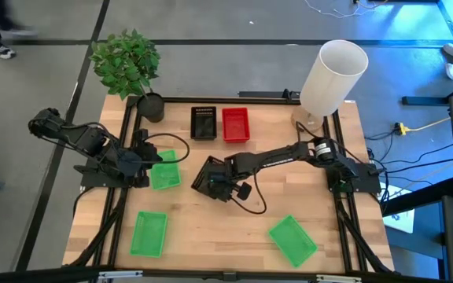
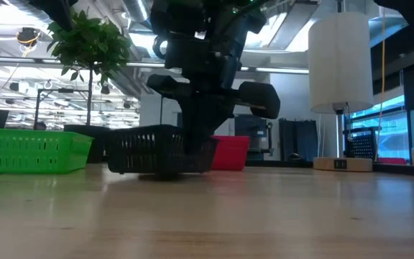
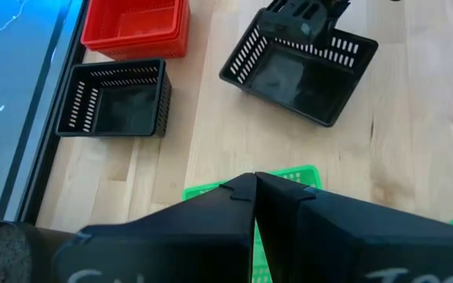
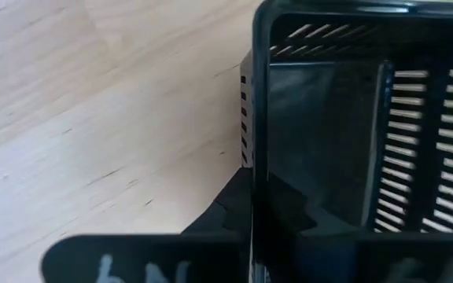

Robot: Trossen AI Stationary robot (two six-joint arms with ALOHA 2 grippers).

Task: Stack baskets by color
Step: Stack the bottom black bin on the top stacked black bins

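A black basket sits askew in the middle of the table, with my right gripper shut on one of its walls. A second black basket and a red basket stand side by side at the far edge. Three green baskets lie apart: one at the left, one at the near left, one at the near right. My left gripper hangs shut above the left green basket and touches nothing. My right gripper pinches the black basket's wall on the side toward the table's right, one finger inside the basket and one outside. The fingers come steeply from above. In the low view the basket stands upright with its bottom down at the tabletop.
A potted plant stands at the far left corner and a tall white lampshade at the far right. Bare wood lies between the near green baskets. Black rails run along the table's left and right sides.
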